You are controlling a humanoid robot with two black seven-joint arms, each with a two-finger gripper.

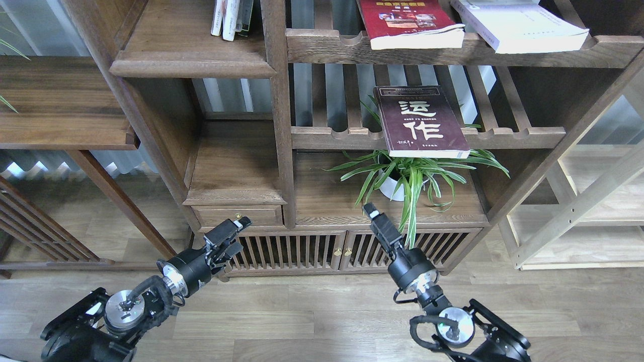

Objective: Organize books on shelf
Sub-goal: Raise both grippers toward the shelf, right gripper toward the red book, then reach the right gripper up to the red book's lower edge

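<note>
A dark maroon book [421, 120] with big white characters lies flat on the middle slatted rack. On the upper rack lie a bright red book [408, 21] and a thick white book [518, 26]. Several thin books [229, 17] stand upright on the solid plank shelf [191, 64] at top left. My left gripper [227, 239] hangs low in front of the small drawer, its fingers wide open and holding nothing. My right gripper [373, 215] points up in front of the cabinet, below the plant. It is seen edge-on, so its fingers cannot be told apart.
A potted spider plant [408, 178] sits on the cabinet top beneath the maroon book, its leaves hanging over the slatted doors [312, 250]. A lower plank shelf [234, 171] lies above the drawer. A pale wood unit [593, 201] stands at right.
</note>
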